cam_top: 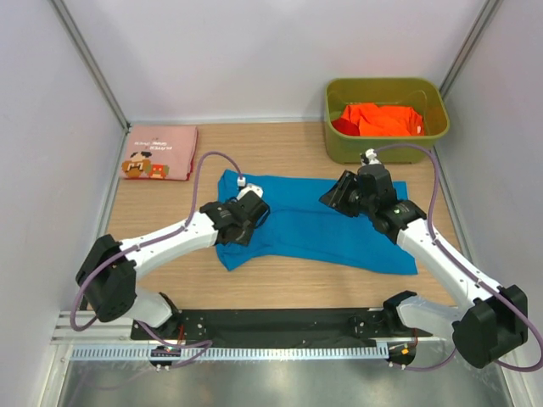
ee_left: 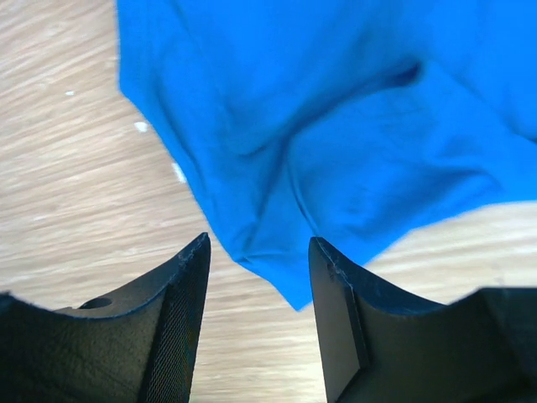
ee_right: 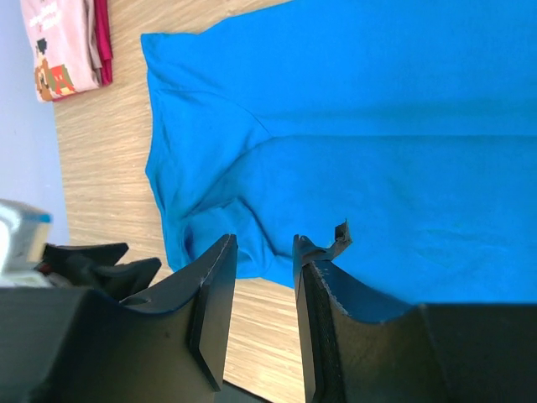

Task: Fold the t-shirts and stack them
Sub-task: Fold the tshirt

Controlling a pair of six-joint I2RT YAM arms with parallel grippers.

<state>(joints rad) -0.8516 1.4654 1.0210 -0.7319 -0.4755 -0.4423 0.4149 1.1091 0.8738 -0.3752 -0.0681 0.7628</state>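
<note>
Bright blue plain short-sleeved t-shirt [cam_top: 316,227] lies spread flat, w/ a few wrinkles, across the middle of the light wooden table [cam_top: 170,195], both arms reaching over it. Left gripper [ee_left: 258,267] hangs over the shirt's near-left part; its jaws stand moderately open w/ one pointed corner of blue cloth showing between the tips, apparently lying on the wood below and not pinched. Right gripper [ee_right: 264,256] hovers over the shirt's far-right part; jaws parted only a narrow gap, nothing held, blue cloth visible below. Folded pink t-shirt w/ brown cartoon print [cam_top: 159,153] sits at the far-left corner, well apart from both grippers. Olive-green rectangular plastic bin [cam_top: 339,146] stands at the far-right corner, just beyond the right gripper, holding a crumpled orange t-shirt [cam_top: 386,119] and a bit of red cloth [cam_top: 344,127], mostly buried. In the top view the left gripper's fingertips are hidden by its own wrist. In the right wrist view a dark red edge shows under the pink shirt; can't tell what it is. The blue shirt is cut off by the frame in both wrist views. Count: 1 blue, 1 pink, 1 orange shirt, 1 red piece, 1 bin, 2 grippers.
</note>
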